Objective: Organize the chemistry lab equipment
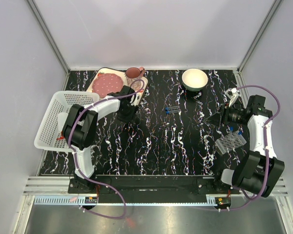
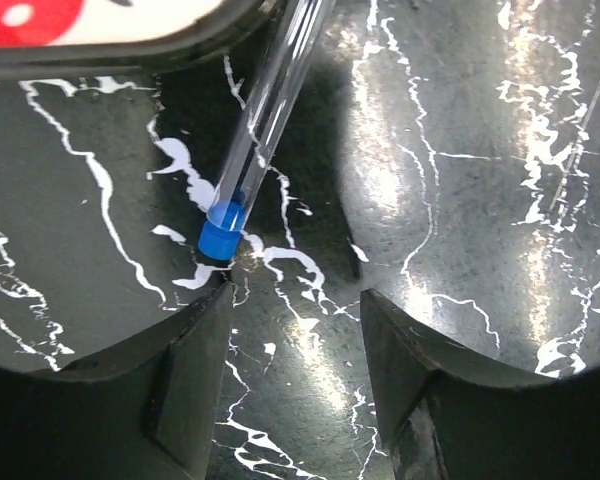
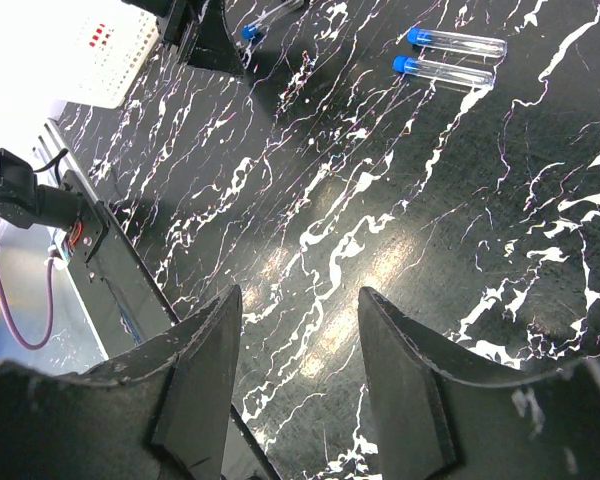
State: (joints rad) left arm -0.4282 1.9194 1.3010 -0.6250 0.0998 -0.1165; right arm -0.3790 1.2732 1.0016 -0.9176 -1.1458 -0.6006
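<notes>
left gripper (image 2: pixel 295 298): jaws stand moderately apart and grip nothing; bare table (image 2: pixel 460 200) shows in the gap. just ahead of the left finger (image 2: pixel 195 350) lies one blue-capped test tube (image 2: pixel 265 120). its cap points toward the gripper, close to the fingertip but apart from it. its clear body runs away toward the strawberry-print tray (image 2: pixel 100 25), whose dark rim crosses the far left corner of the wrist view. whether the tube lies flat or leans on that rim cannot be told.

right gripper (image 3: pixel 300 295): jaws stand moderately apart and grip nothing. it hangs tilted above the black marbled table, well apart from any item. two test tubes (image 3: pixel 455 55) lie side by side beyond it, parallel, blue caps on the same end; in the top view they sit near the table centre.

the clear tube rack (image 1: pixel 230 142) rests at the right side of the table, beside the right arm. a white bowl (image 1: pixel 194 79) stands at the far edge. a white basket (image 1: pixel 56 119) sits at the left edge, beside the left arm.
</notes>
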